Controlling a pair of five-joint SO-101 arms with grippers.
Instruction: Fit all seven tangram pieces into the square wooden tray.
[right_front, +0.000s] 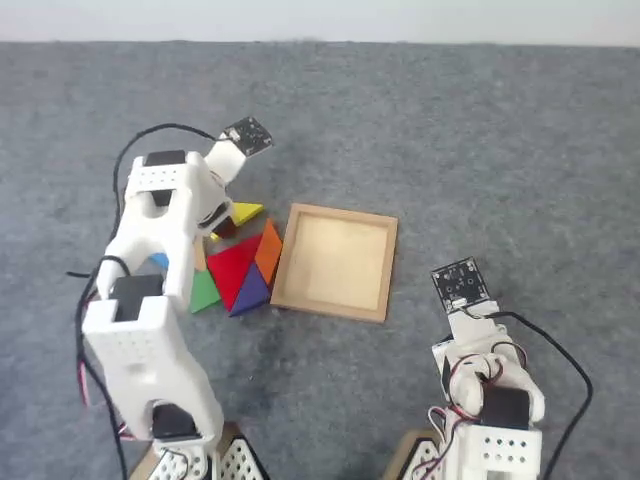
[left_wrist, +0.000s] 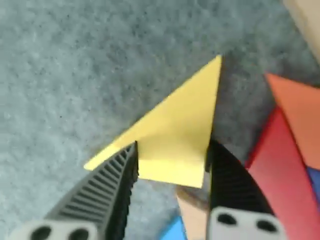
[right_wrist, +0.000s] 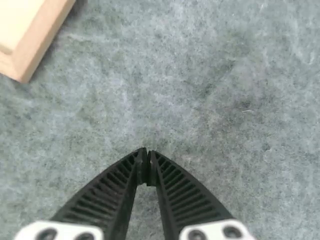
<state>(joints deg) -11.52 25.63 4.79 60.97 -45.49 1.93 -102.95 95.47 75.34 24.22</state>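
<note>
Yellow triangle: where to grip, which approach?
Probably from straight above, pinching the yellow triangle between its long edge and the square corner opposite. It lies flat on the mat, so only its thin side faces offer purchase; the long edge has open mat beside it, the red piece crowds the other side.

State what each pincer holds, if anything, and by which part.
Left pincer is open over the yellow triangle, not gripping it; right pincer is shut, holding nothing.

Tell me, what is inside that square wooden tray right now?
Only the tray's bare wooden floor, all of it in plain sight. The tangram pieces lie outside beside it, some partly hidden under the left arm.
</note>
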